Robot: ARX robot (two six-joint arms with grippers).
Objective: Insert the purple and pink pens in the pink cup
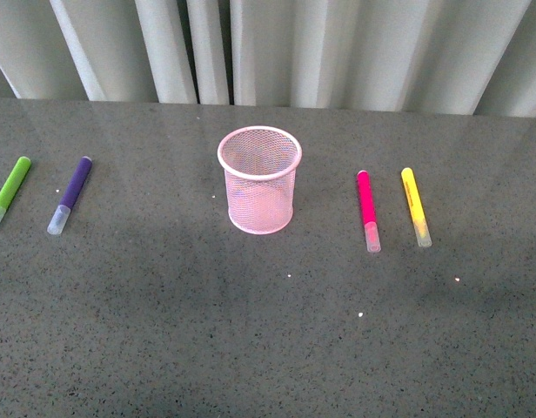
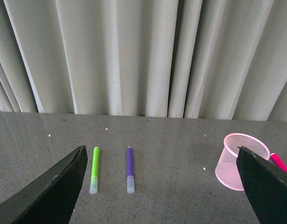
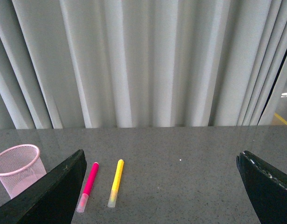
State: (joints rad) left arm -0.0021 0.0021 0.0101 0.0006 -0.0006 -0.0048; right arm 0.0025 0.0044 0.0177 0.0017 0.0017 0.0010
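Note:
The pink mesh cup [image 1: 259, 181] stands upright and empty at the table's middle. The purple pen [image 1: 71, 193] lies flat at the left, the pink pen [image 1: 367, 210] flat at the right, both apart from the cup. Neither gripper shows in the front view. My left gripper [image 2: 162, 186] is open and empty, raised back from the purple pen [image 2: 129, 169], with the cup [image 2: 240, 161] beside one finger. My right gripper [image 3: 162, 189] is open and empty, raised back from the pink pen [image 3: 88, 185], with the cup [image 3: 18, 169] off to one side.
A lime-green marker [image 1: 9, 192] lies left of the purple pen, also seen in the left wrist view [image 2: 94, 169]. A yellow marker [image 1: 415, 206] lies right of the pink pen, also in the right wrist view [image 3: 115, 182]. Grey curtains [image 1: 268, 48] hang behind the dark speckled table [image 1: 268, 331].

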